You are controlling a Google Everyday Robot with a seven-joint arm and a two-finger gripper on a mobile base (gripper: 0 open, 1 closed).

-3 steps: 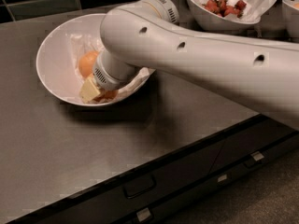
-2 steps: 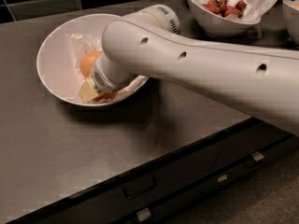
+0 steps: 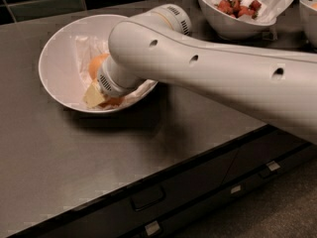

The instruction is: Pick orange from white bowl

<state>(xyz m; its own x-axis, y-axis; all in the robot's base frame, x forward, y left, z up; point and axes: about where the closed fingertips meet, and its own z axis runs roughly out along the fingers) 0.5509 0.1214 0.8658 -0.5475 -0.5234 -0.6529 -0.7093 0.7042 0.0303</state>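
hand (image 3: pixel 100 92) is down inside the white bowl (image 3: pixel 57 58), low on its near side and mostly hidden behind the wrist. it's shut, can't tell whether it has hold of anything

orange (image 3: pixel 97 64) sits in the white bowl on the paper liner (image 3: pixel 84 43), just behind the hand. touching or a hair apart, can't say which

progress: reach into the bowl looks done. grasp unconfirmed. lift-out not done, fruit is below the rim

counts:
- 1 orange clearly showing, plus an orange sliver (image 3: pixel 114 102) under the hand that might be a second fruit, can't tell
- 3 white bowls on the counter (image 3: pixel 59 172): the target, a berry bowl (image 3: pixel 233 28) holding red berries (image 3: pixel 237 6), and a cropped bowl (image 3: pixel 309 14) at the right edge
- 1 arm (image 3: pixel 213 78), 1 hand
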